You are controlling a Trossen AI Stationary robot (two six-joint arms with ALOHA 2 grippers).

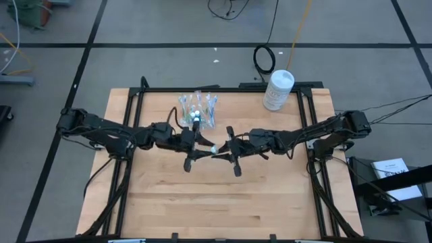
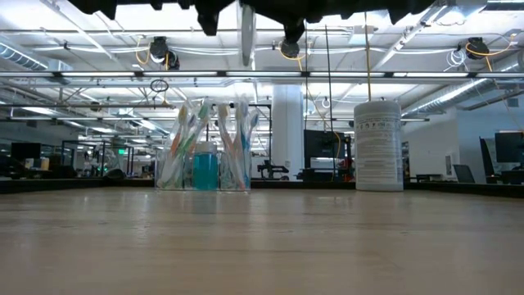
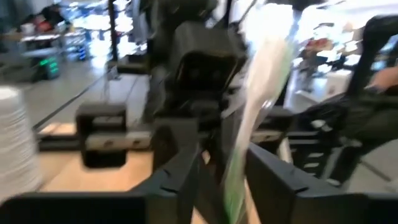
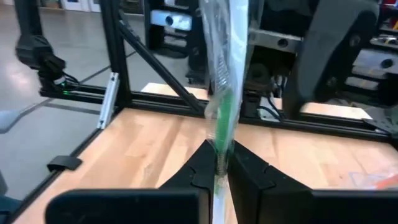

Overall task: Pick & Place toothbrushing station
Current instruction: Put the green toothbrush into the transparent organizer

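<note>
At frame center, right gripper (image 4: 222,163) is pinching a wrapped toothbrush (image 4: 225,81); left gripper (image 3: 224,163) is spread around it, likely a handover. Toothbrushing station (image 1: 198,110) is sitting just above, upper-middle table.

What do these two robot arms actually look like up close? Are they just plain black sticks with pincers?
Not quite sticks. Seen from above, the left arm and right arm are dark, jointed chains of chunky segments, with black cables trailing near their bases. Each ends in a claw: the left claw and right claw have two flat, angular black fingers on a blocky black body.
</note>
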